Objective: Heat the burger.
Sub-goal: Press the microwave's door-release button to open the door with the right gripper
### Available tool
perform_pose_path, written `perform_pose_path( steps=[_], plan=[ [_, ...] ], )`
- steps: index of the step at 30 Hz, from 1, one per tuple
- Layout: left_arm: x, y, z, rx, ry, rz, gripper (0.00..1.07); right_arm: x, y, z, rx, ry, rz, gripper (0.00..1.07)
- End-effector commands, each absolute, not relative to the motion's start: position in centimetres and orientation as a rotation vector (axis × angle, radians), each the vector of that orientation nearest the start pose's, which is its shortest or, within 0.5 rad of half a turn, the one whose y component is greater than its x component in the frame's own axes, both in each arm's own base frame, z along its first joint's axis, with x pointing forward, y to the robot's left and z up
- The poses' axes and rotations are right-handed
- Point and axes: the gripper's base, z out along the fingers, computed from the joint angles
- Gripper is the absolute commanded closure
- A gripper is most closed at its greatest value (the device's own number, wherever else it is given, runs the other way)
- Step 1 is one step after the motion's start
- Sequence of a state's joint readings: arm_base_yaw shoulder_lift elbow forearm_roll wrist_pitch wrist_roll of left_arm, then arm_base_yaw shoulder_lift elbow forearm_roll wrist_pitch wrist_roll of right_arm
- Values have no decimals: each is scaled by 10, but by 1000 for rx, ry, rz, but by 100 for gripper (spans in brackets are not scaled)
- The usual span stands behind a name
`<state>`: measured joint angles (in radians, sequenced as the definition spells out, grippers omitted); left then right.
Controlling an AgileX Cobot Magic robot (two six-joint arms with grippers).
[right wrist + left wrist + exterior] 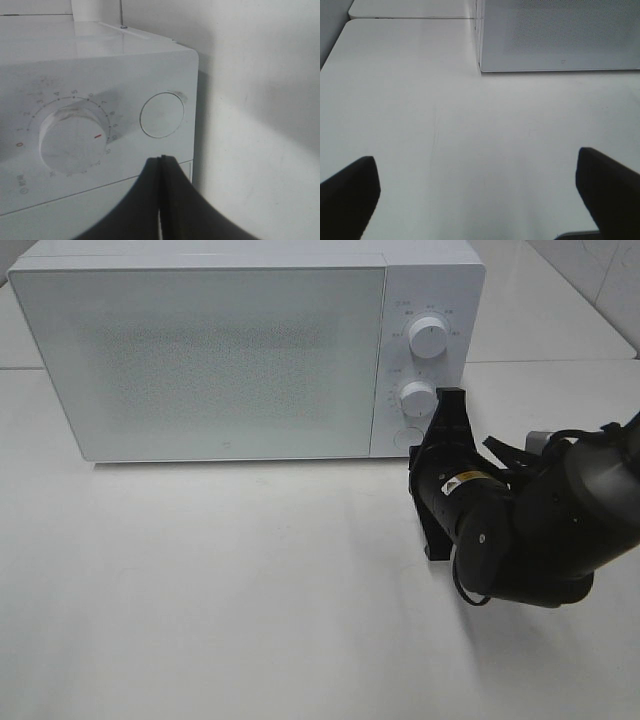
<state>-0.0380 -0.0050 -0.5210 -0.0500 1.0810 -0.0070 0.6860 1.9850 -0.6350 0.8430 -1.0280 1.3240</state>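
Burger unseen; right gripper (161,160) pinched together (near smooth round button (161,114)), left gripper (475,157) spread wide.

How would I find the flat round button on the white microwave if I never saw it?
Find the big white box-shaped microwave and look down the narrow strip on its right side. Under two raised white dial knobs sits the flat round white button; unlike them, it lies flush, with no marks ringed around it.

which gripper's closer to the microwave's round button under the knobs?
Right. The right gripper, shut, sits just in front of the round button; the left gripper is open over the table, back from the microwave door.
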Motion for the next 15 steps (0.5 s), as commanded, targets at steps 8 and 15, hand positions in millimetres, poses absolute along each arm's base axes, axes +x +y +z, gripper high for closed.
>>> perform_pose_path(
  steps=[8,15],
  plan=[
    [-10,-4,281,35,2024,-94,7,300,159,99,1497,1393,1015,107],
    [-10,-4,281,35,2025,-94,7,313,160,94,1518,1385,1010,107]
  ],
)
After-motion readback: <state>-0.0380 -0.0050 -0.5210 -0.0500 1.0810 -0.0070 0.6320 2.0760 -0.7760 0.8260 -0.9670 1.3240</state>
